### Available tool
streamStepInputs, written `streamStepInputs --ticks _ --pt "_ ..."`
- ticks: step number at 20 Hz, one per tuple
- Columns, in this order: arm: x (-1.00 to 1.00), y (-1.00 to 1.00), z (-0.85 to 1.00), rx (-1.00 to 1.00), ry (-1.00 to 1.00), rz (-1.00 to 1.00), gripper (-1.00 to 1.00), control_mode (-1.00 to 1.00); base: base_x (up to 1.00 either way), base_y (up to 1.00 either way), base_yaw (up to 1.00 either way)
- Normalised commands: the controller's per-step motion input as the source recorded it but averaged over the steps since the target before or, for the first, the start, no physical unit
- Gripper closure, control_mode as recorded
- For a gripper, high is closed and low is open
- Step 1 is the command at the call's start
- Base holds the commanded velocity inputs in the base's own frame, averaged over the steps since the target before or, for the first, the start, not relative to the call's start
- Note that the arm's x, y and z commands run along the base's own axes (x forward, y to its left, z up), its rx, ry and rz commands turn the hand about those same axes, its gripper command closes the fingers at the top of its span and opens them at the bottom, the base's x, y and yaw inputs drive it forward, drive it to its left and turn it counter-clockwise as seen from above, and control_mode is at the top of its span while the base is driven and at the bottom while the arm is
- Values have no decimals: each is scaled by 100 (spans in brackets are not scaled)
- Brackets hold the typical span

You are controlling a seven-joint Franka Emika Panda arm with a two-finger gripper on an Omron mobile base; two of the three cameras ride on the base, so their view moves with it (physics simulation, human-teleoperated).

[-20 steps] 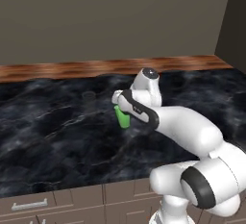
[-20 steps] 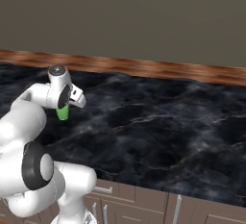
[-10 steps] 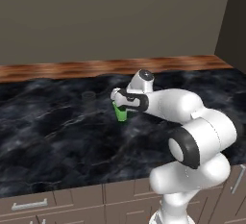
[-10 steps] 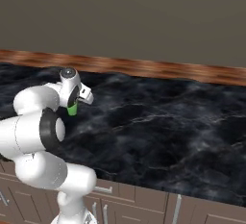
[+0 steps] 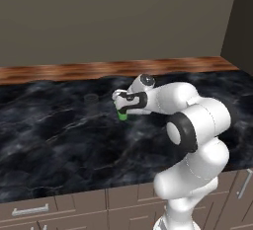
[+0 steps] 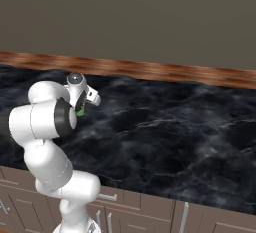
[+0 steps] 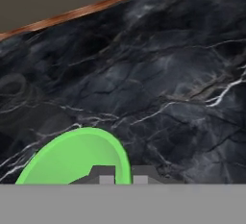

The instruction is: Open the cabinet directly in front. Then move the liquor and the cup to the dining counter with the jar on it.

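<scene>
Two dark fingers point(image 7: 124, 176) of the white arm were clamped on the small bright green cup point(image 5: 122, 115) above the black marble counter point(image 5: 59, 135).

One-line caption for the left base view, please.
Arm's tool, shut on the green cup, carries it over the black marble dining counter with its wooden edge strip.
</scene>
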Motion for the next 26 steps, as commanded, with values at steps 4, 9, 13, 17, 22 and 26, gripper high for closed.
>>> streamStepInputs --ticks 4,9,13,17,22,26 --pt "0 0 -10 0 -14 0 100 -100 0 0 0" --pt "0 0 -1 2 -8 0 100 -100 0 0 0" --pt "0 -11 -2 17 -1 0 100 -100 0 0 0" --pt "11 -1 -13 7 -1 0 100 -100 0 0 0" --pt "13 0 -12 0 -1 0 100 -100 0 0 0" --pt "6 0 -18 -1 0 0 100 -100 0 0 0"
